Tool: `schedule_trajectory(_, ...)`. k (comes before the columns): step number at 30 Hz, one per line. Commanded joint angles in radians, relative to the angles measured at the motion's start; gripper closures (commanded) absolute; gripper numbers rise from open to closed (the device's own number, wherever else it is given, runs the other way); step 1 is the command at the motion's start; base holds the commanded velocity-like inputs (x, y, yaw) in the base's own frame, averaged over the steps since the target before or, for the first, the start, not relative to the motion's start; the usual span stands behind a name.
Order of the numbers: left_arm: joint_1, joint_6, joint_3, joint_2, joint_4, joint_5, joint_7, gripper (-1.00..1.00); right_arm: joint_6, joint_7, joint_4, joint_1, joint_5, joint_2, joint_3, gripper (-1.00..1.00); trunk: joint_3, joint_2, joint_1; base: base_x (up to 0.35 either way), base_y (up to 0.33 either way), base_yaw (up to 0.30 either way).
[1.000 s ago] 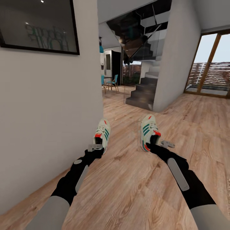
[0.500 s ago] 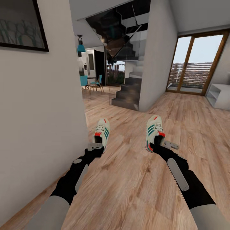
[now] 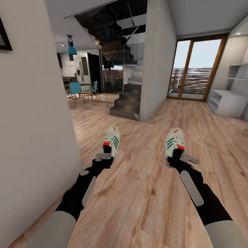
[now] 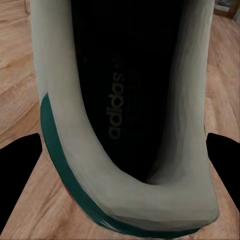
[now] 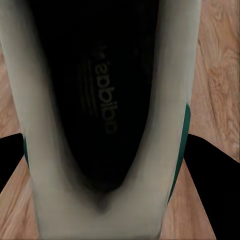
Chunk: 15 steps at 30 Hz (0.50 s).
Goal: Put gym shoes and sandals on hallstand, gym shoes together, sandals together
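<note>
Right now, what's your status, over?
Left gripper shut on left sneaker. Right gripper shut on right sneaker. Shoe rack ahead right. Open floor between.

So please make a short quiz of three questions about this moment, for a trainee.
1. True or false: the left gripper holds a gym shoe by its heel end.
2. What does the right gripper hold? A) a sandal B) a gym shoe C) nothing
3. Fill in: the pale hallstand stands at the far right, near the glass ____.

Key: 1 true; 2 B; 3 door.
</note>
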State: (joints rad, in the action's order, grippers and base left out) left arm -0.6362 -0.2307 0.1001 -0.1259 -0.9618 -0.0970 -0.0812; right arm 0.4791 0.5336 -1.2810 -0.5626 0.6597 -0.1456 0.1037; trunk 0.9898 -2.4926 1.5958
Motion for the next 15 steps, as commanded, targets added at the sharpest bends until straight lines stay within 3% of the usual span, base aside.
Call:
schedule_trajectory(1,0.000,-0.007,0.000,0.000,-0.002,-0.010,-0.002,1.00,0.001,0.010,-0.001,-0.001,0.008,-0.001,0.003,1.00,0.001,0.000,0.000,0.348,-0.068,-0.015)
schedule_trajectory(6,-0.001,-0.026,0.000,0.004,-0.002,-0.008,-0.121,1.00,0.001,0.012,-0.001,0.000,0.008,0.000,0.006,1.00,0.001,0.000,0.000,0.348,-0.072,-0.003)
schedule_trajectory(10,-0.002,-0.055,-0.001,0.006,-0.001,-0.004,-0.296,1.00,0.001,0.012,-0.002,-0.001,0.007,-0.001,0.007,1.00,0.001,0.000,0.000,0.348,-0.079,-0.001)
schedule_trajectory(15,-0.002,-0.062,-0.003,0.009,-0.001,-0.002,-0.360,1.00,0.001,0.013,-0.003,-0.001,0.007,-0.002,0.007,1.00,0.001,0.000,0.000,0.348,-0.082,0.000)
